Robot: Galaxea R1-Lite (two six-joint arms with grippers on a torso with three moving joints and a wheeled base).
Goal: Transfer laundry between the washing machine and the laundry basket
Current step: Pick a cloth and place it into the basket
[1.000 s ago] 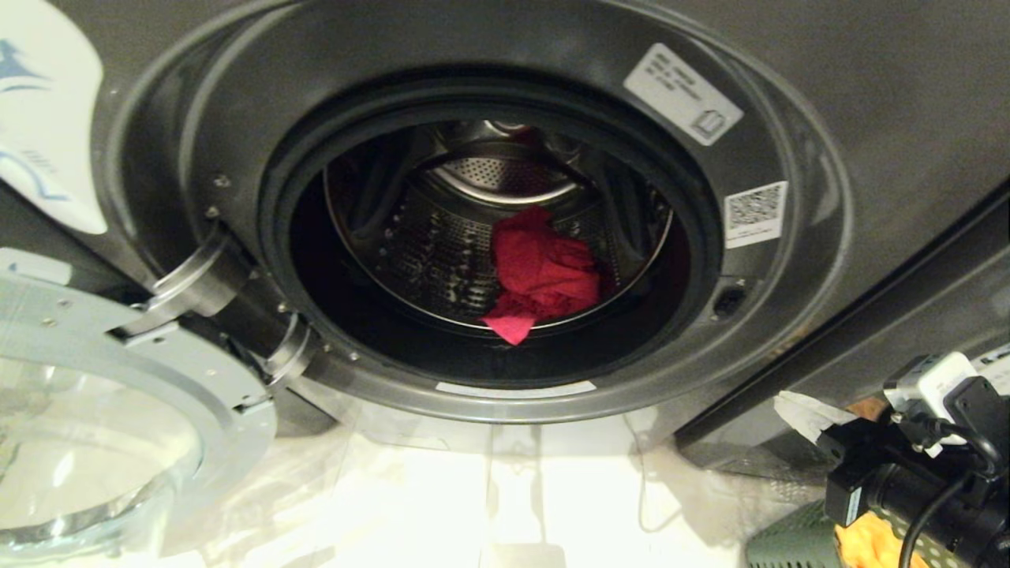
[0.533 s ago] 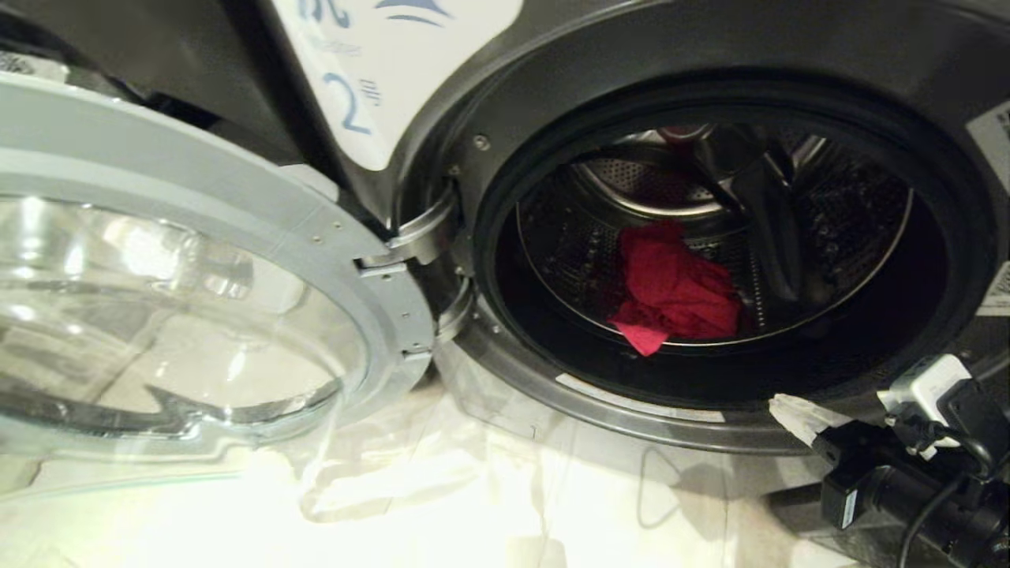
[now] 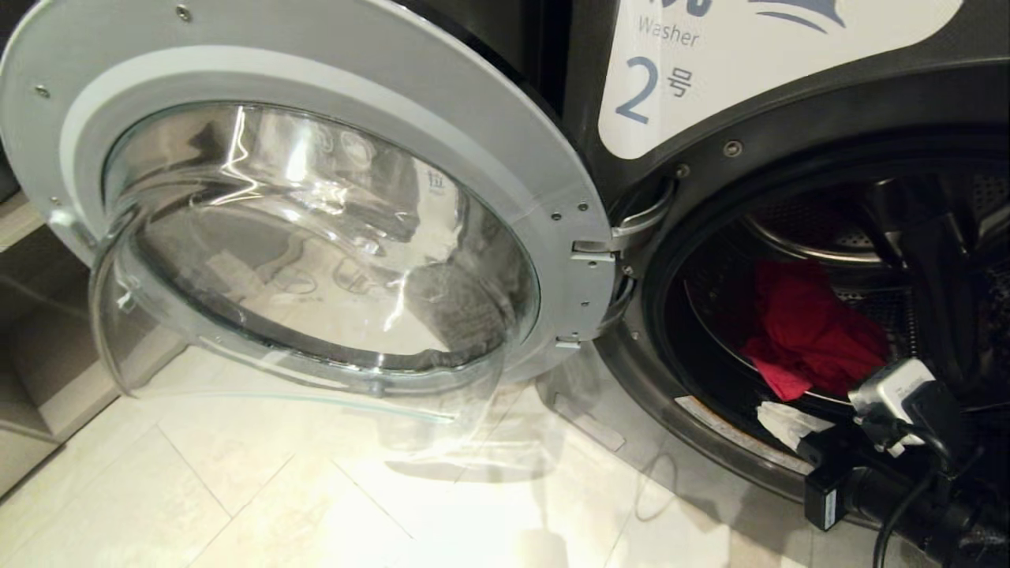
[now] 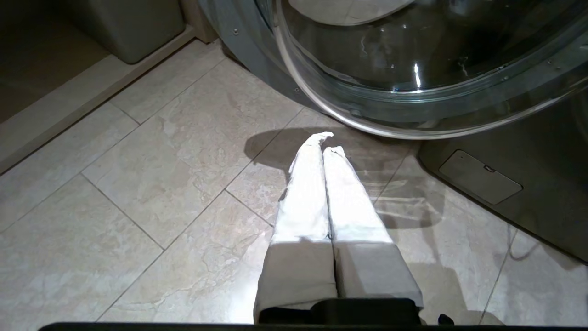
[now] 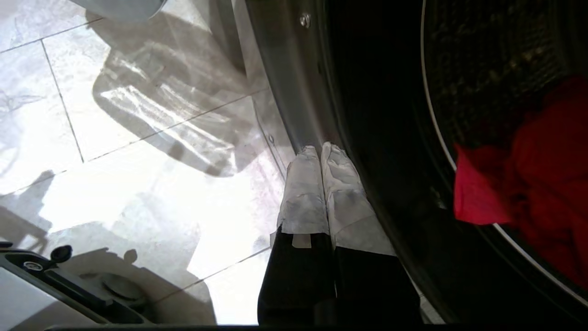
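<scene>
Lying in the washing machine point(image 3: 789, 118) drum, red laundry point(image 3: 813, 335); right pincer point(image 5: 320, 148) and left pincer point(image 4: 323, 140) both closed, empty.

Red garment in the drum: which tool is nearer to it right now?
Right. The right tool is shut at the washer's door opening, just short of the red garment. The left tool, also shut, hangs over the floor tiles below the open glass door.

- Washing machine point(image 3: 757, 87), label "2": door point(image 3: 316, 229) open, left of frame.
- Red garment point(image 3: 813, 331) in drum, right.
- Right gripper point(image 3: 777, 418) lower right, fingers closed.
</scene>
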